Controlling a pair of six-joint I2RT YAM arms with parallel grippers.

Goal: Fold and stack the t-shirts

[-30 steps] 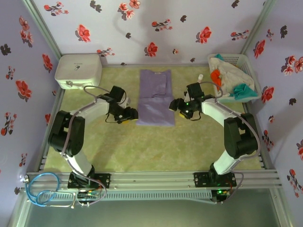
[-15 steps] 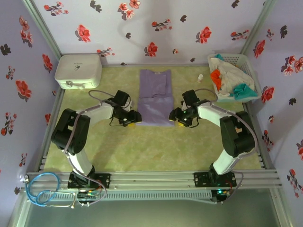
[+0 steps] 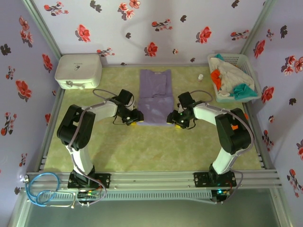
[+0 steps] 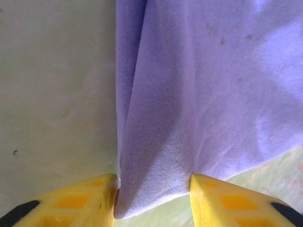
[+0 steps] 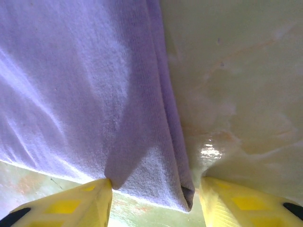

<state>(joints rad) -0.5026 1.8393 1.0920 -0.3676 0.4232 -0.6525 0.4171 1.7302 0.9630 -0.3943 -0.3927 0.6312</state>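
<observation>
Top external view: the green counter [image 3: 142,146] carries one lavender t-shirt [image 3: 155,97] at its middle. The shirt lies flat as a long narrow panel running from the far wall toward the arms. The other t-shirts, orange [image 3: 216,75], off-white [image 3: 232,75] and teal [image 3: 242,90], lie heaped in the white basket [image 3: 236,57] at the far right corner. The white box [image 3: 78,70] sits far left.

The left end effector [image 3: 134,117] is down at the shirt's near left corner and the right end effector [image 3: 173,119] at its near right corner. In the left wrist view the left end effector [image 4: 152,178] has its jaws about half apart, with the corner gathered between them. In the right wrist view the right end effector [image 5: 155,182] straddles its corner likewise (a sliver of counter shows beside one finger), so neither is pinched tight yet.

This looks like the grasp before a lengthwise fold. Next, both should close fully, catching every layer. Then they should lift evenly and carry the near hem toward the far end.
</observation>
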